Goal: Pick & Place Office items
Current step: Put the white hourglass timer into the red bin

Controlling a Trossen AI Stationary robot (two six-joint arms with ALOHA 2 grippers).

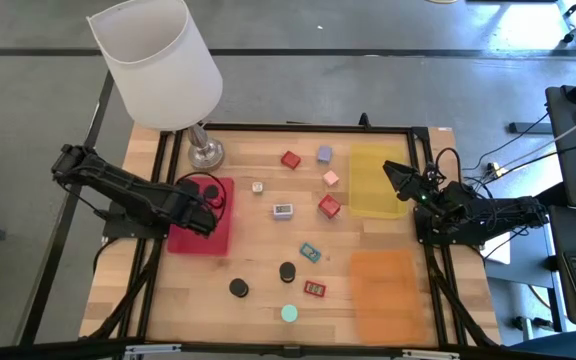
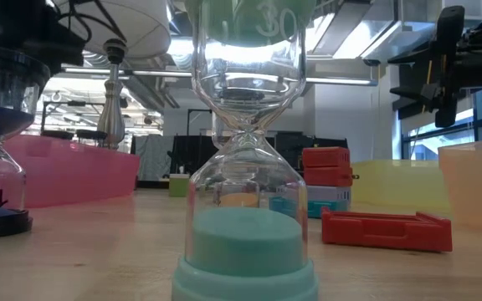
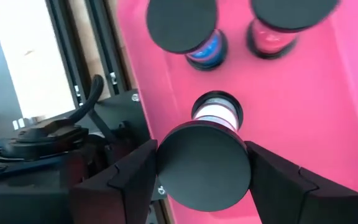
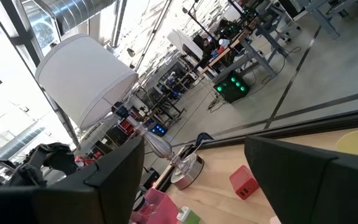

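Note:
My left gripper [image 1: 206, 212] hangs over the pink tray [image 1: 218, 240] at the table's left, shut on a black-capped hourglass [image 3: 215, 113] with white sand. Two more hourglasses, one blue [image 3: 202, 50] and one red [image 3: 269, 38], stand upright in the tray. Small items lie loose on the wood: red blocks [image 1: 290, 159], a lavender block [image 1: 324, 154], a white rectangle [image 1: 283, 210], a teal rectangle [image 1: 311, 252], black round pieces [image 1: 287, 271], a red rectangle [image 1: 314, 289] and a teal hourglass [image 2: 245, 167]. My right gripper [image 1: 398, 175] waits open at the right, holding nothing. My left gripper pinches the hourglass's black top cap [image 3: 204, 165] between its two fingers [image 3: 135, 180], one on each side of the rim. The fingers come from above, pointing steeply down. The hourglass hangs upright under them; whether its foot touches the tray floor, I cannot tell.
A lamp with a white shade [image 1: 158, 60] and silver base [image 1: 205, 152] stands at the far left, just beyond the pink tray. A yellow tray [image 1: 378, 180] and an orange tray [image 1: 383, 290] lie along the right side. A black frame edges the table.

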